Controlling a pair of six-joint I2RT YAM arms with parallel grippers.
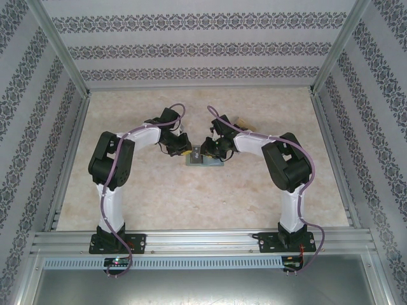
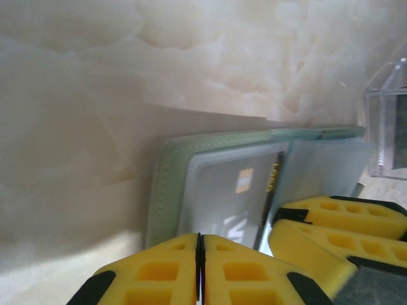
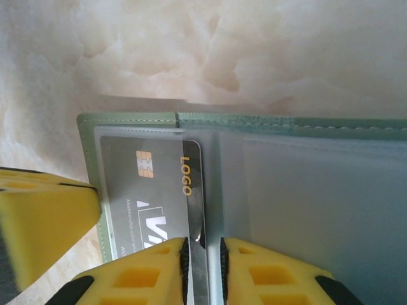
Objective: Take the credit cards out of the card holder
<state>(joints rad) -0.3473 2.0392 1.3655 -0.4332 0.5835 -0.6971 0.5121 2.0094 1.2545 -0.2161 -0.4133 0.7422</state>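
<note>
Card holder (image 1: 205, 161) lies open and flat mid-counter (image 1: 159, 203), both arms bent inward with their wrists meeting over it

Holder details, right wrist view: sage green, stitched rim (image 3: 267, 124), frosted clear pockets inside. One credit card (image 3: 149, 190) sits in the end pocket: grey, orange chip, "LOGO" in orange, white lettering partly hidden. It is seated in the slot under the clear window. Same card shows in the left wrist view (image 2: 222, 197), lying in the holder

Left jaws: yellow fingers (image 2: 159, 279) pressed together, just a thin dark seam between them, tips at the holder's near edge. Can't tell if that edge is pinched. In the right wrist view one left finger (image 3: 44, 216) sits against the holder's outer end, just beside the card

Right jaws: fingers (image 3: 273, 279) almost together with a narrow gap, which sits over the card's inner edge by the fold. Can't tell if anything is clamped. Left wrist view has the right fingers (image 2: 337, 219) over the holder, just beside the left ones

Clear plastic part (image 2: 388, 121) at that view's right edge, can't identify it
</note>
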